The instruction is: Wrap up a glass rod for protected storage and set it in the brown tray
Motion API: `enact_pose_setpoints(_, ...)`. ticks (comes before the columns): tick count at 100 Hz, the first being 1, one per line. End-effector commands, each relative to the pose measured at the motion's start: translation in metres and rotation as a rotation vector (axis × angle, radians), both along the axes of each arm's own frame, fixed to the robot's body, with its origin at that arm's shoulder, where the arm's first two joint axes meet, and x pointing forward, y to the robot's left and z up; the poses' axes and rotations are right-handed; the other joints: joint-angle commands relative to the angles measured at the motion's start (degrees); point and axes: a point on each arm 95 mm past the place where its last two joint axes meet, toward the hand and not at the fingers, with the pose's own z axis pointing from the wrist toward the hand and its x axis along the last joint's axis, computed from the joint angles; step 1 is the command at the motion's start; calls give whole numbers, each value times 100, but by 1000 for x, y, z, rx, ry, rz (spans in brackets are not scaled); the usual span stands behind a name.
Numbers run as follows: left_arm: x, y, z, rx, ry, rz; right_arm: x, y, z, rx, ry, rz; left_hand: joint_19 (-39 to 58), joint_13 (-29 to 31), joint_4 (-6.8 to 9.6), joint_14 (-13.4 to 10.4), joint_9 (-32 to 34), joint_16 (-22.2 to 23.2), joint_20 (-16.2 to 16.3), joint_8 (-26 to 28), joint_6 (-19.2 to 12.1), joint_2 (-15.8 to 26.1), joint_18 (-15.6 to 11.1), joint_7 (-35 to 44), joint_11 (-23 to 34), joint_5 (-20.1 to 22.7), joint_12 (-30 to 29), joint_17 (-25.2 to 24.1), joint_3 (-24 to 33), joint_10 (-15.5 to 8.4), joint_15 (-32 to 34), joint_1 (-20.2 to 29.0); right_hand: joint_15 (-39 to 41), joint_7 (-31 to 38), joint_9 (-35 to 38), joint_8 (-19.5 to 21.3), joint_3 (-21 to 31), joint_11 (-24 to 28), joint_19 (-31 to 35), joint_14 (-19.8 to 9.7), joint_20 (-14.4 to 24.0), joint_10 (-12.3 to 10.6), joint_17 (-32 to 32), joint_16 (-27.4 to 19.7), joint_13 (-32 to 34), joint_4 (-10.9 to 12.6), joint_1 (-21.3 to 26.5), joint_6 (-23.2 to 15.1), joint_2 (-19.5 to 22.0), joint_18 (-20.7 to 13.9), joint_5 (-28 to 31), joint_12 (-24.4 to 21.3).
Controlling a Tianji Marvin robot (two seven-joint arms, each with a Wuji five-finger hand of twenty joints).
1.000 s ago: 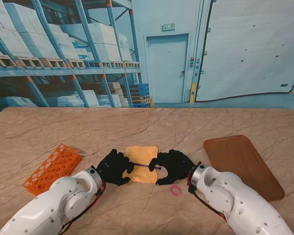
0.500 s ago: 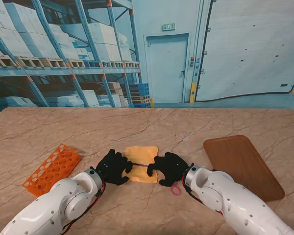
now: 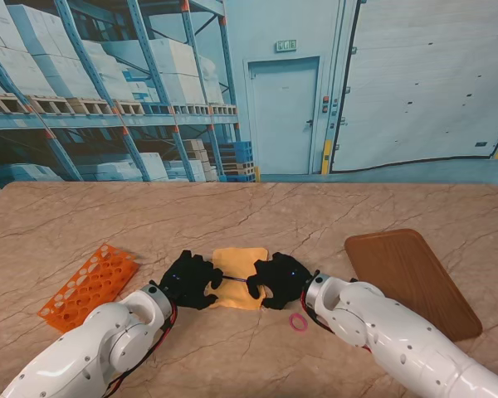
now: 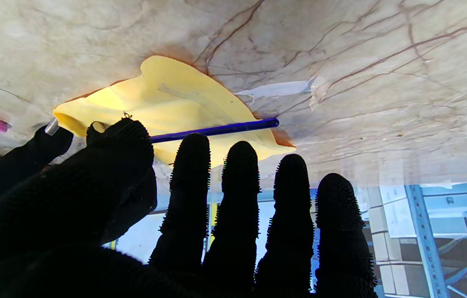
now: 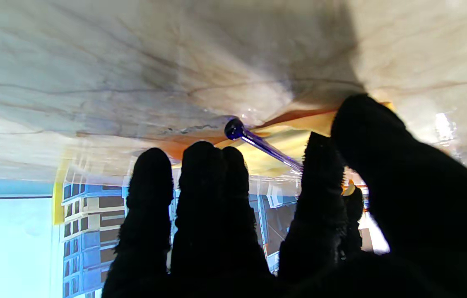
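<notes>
glass rod (image 3: 235, 279) | over yellow cloth (image 3: 240, 264) | between left hand (image 3: 189, 279), right hand (image 3: 280, 279)

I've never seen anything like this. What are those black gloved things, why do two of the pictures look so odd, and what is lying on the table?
They are a robot's two five-fingered hands, the left hand and the right hand, on white arms. One camera looks down from the stand; two sit on the wrists, so their pictures appear upside down. Between them the hands handle a thin blue glass rod over a yellow cloth; the exact grip is hard to see. Also on the table: an orange rack, a pink ring and the brown tray.
</notes>
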Motion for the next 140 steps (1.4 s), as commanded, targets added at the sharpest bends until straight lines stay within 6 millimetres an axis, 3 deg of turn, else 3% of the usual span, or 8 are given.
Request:
enact_pose_setpoints(1,-3,-4,0,-15,3,3,-6,1,-9,-6,28,-1,182,47,-266,75,49,105,91,-72,-109,-179,-36,212,167,-14,78,-23,-41,-30,88,121,161,208,-33,-145,-17,62,211,17,-55,40,-101,-27,37,-173,297,-185,184,-82,337,-87)
enact_pose_setpoints(18,-1,-5,2,-31,-1,4,-5,3,-9,17,34,-11,170,41,-268,73,45,102,88,-109,-113,-150,-33,221,159,-16,73,-33,-66,-22,83,156,120,263,-30,-180,-265,4,159,49,-87,52,-148,-141,-3,-158,418,-193,616,-70,414,-217)
enact_pose_setpoints(65,2,-8,5,-42,-18,-36,-1,9,2,134,78,-118,131,-13,-271,66,7,76,53,-222,-103,225,-51,199,109,-27,32,-73,-330,-15,40,172,73,285,8,-90,-341,-50,-13,171,-189,109,-225,-276,-18,-90,514,-156,677,21,443,-347)
enact_pose_setpoints(79,4,-8,5,-31,-26,-53,2,10,6,151,87,-143,118,-37,-1,72,-11,69,27,-115,24,714,-38,10,89,59,28,-117,-609,1,21,-405,0,261,-4,-61,-306,-151,-94,195,-234,148,-295,-365,-93,-71,488,-115,669,68,451,-431)
enact_pose_setpoints(85,4,-8,5,-27,-29,-59,2,11,8,159,92,-158,113,-52,246,84,-18,64,20,43,86,910,-25,-110,57,104,25,-134,-733,15,-3,-622,-64,257,-25,-48,-297,-188,-141,216,-257,155,-343,-413,-141,-69,488,-94,674,82,437,-463)
enact_pose_setpoints(89,4,-9,5,-24,-31,-62,2,12,8,164,94,-168,107,-65,290,95,-30,61,18,88,116,1016,-18,-142,44,108,24,-146,-789,29,-13,-714,-88,258,-33,-38,-295,-199,-159,224,-266,158,-358,-436,-153,-68,487,-97,681,88,430,-478)
enact_pose_setpoints(113,6,-10,6,-29,-37,-69,5,12,13,176,99,-228,88,-94,367,97,-62,53,5,247,128,1140,-15,-228,-10,112,28,-182,-995,49,-53,-741,-133,272,-63,1,-290,-221,-190,289,-293,221,-412,-511,-191,-51,527,-19,692,130,411,-538)
enact_pose_setpoints(140,8,-6,2,-8,-61,-58,12,13,14,174,98,-274,66,-243,380,58,-252,51,-10,296,232,1280,-82,-331,-29,-177,32,-245,-1099,29,-80,-733,-177,257,-88,2,-303,-248,-196,348,-318,267,-454,-577,-234,-34,544,40,715,157,398,-595)
